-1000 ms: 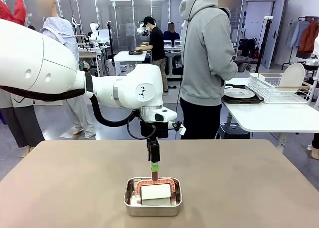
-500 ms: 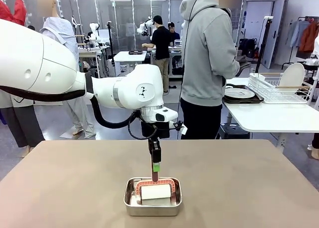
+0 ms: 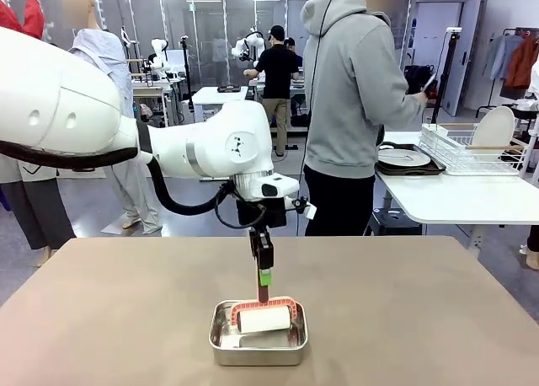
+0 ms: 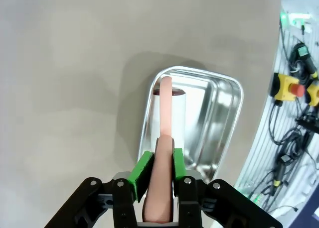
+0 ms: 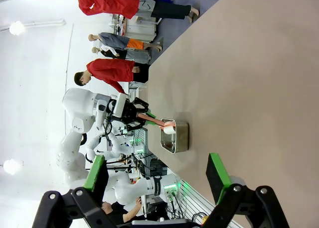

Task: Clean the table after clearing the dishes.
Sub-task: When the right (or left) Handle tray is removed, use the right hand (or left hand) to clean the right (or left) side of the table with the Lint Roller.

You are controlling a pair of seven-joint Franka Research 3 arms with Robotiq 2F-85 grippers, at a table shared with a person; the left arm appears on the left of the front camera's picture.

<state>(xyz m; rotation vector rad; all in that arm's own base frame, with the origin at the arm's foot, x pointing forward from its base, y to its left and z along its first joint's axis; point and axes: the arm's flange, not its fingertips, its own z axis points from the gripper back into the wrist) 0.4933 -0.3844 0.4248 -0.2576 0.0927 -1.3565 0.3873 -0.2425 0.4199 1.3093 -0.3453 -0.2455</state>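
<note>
Roller (image 3: 264,319): our left gripper (image 3: 264,278) clamps its handle (image 4: 166,113), over the pan (image 3: 221,345).
Right gripper (image 5: 155,161): we see it wide, empty.

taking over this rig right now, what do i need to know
Left tool: shut on the pink handle of the roller, which is in the steel pan.
Right tool: open, holding nothing.
Done: a white plate lies on a dark tray on the side table, off the table.
Left: lift the roller out and roll the tabletop.
</note>
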